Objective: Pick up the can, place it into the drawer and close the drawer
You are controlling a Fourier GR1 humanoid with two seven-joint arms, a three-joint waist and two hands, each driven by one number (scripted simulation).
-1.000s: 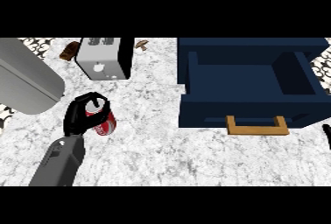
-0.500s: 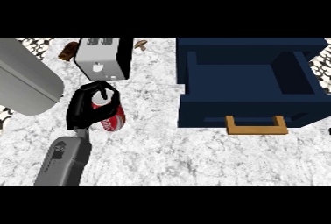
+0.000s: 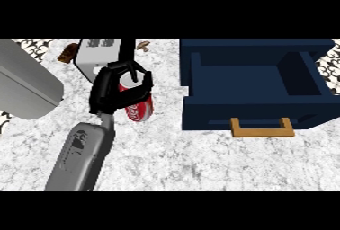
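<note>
Left hand (image 3: 118,90) wraps its fingers round the red cola can (image 3: 137,101), probably lifted, lining up for the open navy drawer (image 3: 256,114).

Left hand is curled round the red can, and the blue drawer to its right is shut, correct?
Not quite. The head view shows the left hand curled round the red can, but the blue drawer is open, its compartment visible.

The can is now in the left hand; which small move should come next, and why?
Probably carry the can to the right, toward the open drawer. The left hand is curled round the can, and the drawer stands open to its right with nothing seen inside it.
</note>
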